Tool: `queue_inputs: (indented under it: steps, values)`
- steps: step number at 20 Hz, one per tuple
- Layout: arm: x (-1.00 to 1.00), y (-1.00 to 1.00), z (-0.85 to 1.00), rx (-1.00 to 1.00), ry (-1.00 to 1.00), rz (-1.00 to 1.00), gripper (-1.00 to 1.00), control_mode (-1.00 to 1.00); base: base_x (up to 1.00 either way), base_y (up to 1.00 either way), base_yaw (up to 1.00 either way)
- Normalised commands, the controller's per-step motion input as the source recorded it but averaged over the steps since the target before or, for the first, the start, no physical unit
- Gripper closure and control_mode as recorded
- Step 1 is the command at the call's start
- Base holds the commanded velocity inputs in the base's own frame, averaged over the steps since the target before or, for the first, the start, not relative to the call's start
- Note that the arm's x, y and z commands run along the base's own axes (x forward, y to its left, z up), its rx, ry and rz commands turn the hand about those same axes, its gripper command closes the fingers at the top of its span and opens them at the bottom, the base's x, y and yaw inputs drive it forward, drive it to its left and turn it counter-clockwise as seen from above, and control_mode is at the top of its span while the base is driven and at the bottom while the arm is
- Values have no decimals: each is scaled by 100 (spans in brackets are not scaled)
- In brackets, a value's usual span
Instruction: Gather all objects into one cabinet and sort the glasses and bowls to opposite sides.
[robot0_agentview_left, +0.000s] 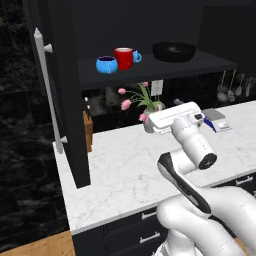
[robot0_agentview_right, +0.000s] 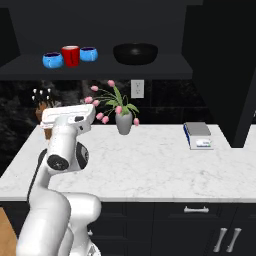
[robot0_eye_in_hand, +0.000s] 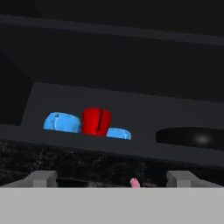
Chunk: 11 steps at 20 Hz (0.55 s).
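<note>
Hovering spread and empty, gripper (robot0_eye_in_hand: 111, 178) below shelf (robot0_agentview_left: 150, 75); mugs (robot0_agentview_left: 125, 58) clustered left, bowl (robot0_agentview_left: 174, 51) well apart right.

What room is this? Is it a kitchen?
Yes, it looks like a kitchen. A white marble counter runs over dark drawers, and an open black cabinet above holds a red mug and a wide black bowl.

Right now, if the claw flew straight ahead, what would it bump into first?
Probably the red mug on the cabinet shelf, or the shelf's front edge just below it. The open claw points there from well back, so depth is hard to judge.
</note>
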Motion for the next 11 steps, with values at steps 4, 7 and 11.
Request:
queue_inputs:
  steps: [4, 7, 11]
  values:
    - [-100, -5, -100, -23, 33, 0, -100, -100, 0, 0, 0]
    - [-69, 0, -68, -21, 43, 1, -100, -100, 0, 0, 0]
    - [-6, 0, -8, -2, 2, 0, -100, -100, 0, 0, 0]
